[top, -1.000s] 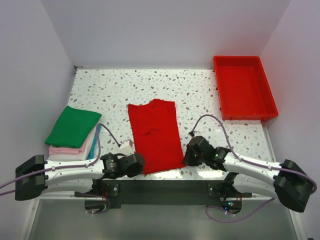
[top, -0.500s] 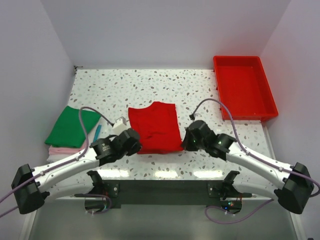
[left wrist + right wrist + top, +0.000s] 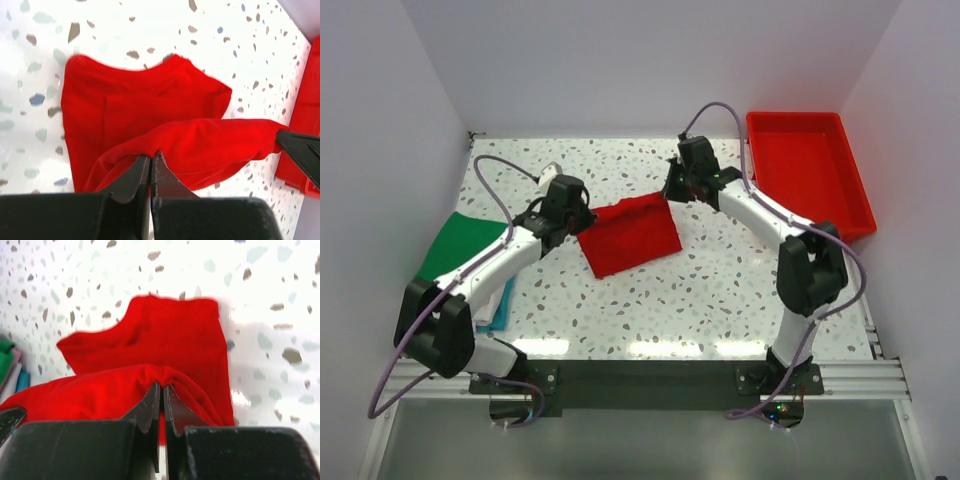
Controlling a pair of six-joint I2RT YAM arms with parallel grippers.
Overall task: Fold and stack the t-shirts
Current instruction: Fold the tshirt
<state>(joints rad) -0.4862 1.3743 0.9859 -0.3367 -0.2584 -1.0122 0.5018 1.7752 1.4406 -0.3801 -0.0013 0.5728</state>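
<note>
FOLD UNDER WAY: in about a sec both arms have swung from the near edge of the desk [image 3: 720, 290] out to its far half, taking the near hem of the red t-shirt [image 3: 632, 238] w/ them. The shirt lay flat and full-length then. It now covers roughly half that length, its raised hem strung between the two pincers over the far end.

Left pincer [image 3: 151, 160]: pressed together, pinching the hem's left corner. Right pincer [image 3: 162, 389]: likewise pressed together, on the right corner. Cloth sags a little between them, and the rest of the shirt lies on the desk below, reaching toward the near side.

Judged: the half-fold is nearly made, but the hem is not yet laid down.

Green t-shirt [image 3: 455, 248] tops the pile at the desk's left edge, well apart from the red one. Red tray [image 3: 810, 185] sits far right.
</note>
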